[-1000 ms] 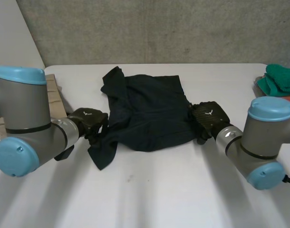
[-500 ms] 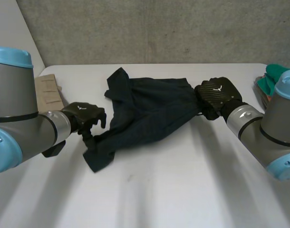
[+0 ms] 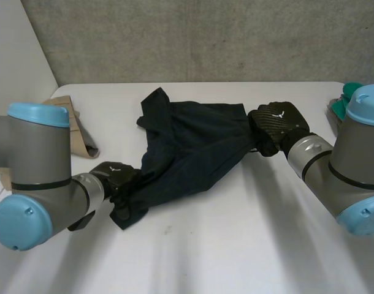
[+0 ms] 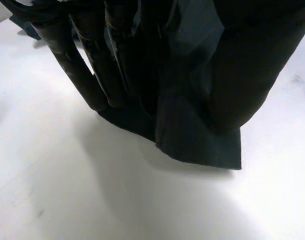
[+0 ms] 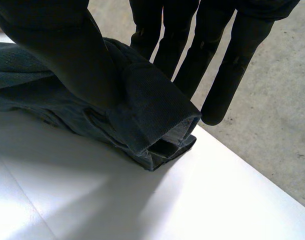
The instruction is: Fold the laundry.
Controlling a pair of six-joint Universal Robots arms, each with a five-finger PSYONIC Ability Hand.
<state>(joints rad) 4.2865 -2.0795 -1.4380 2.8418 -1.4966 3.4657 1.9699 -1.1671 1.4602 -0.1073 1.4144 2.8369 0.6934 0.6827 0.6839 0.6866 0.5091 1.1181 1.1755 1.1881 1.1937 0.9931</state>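
While the beige cloth (image 3: 73,125) lies at the left end of the bench (image 3: 236,245), the left robot hand (image 3: 116,176) near it has made the real change. Half a second ago it hovered with loose fingers next to the near-left corner of the dark garment (image 3: 193,147); now it has dropped toward the robot and opened around that corner. In its wrist view the fingers (image 4: 87,65) and thumb (image 4: 242,75) have the cloth between them, and a flap hangs below onto the bench. The garment lies mid-bench, pulled into a slanting band from that corner up to its far-right edge (the far-left part stays bunched and rumpled). There the right robot hand (image 3: 274,125) keeps its grasp about where it was, with the thumb (image 5: 57,50) pressing a rolled hem against straight fingers (image 5: 217,65). The green cloth (image 3: 349,98) waits at the right end. With only the right end gripped so far, I judge the garment not yet ready to be drawn taut and spread flat; folding proper has not begun.
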